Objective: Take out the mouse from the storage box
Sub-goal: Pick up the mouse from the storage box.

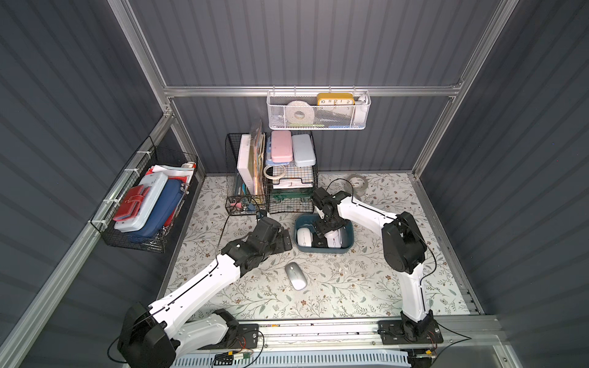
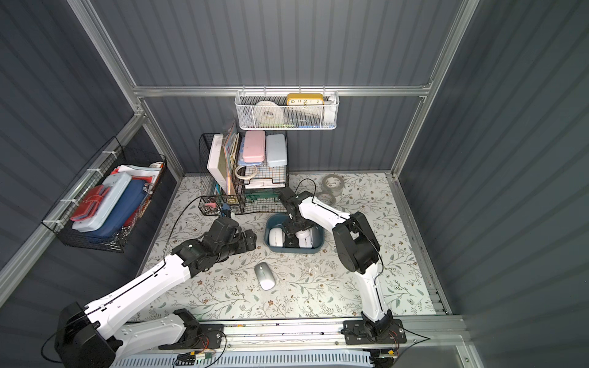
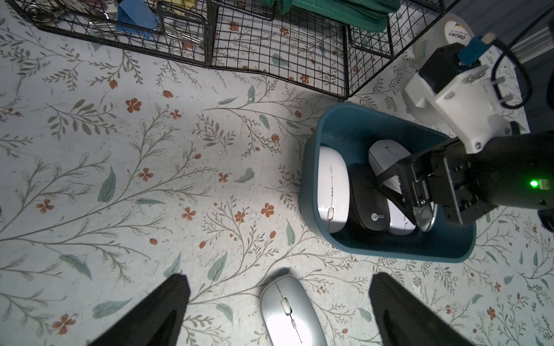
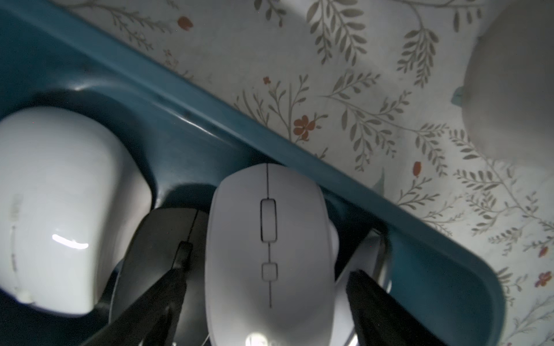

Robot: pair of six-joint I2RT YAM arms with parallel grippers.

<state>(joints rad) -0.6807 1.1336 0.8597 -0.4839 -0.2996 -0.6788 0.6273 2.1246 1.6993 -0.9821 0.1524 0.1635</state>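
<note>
Right pincer [image 4: 271, 263] is hanging spread inside the box [image 1: 322, 250], straddling a white mouse [image 4: 269, 209] without clamping it; I am seeing a gap on one side. My left pincer [image 1: 284, 242] is hovering, spread wide, at the box's nine o'clock. One silver mouse [image 1: 295, 275] is lying on the bench [image 1: 350, 286] at its seven o'clock.

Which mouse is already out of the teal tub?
The silver oval mouse, lying on the floral mat outside the dark teal plastic storage box; the others all lie inside it.
</note>
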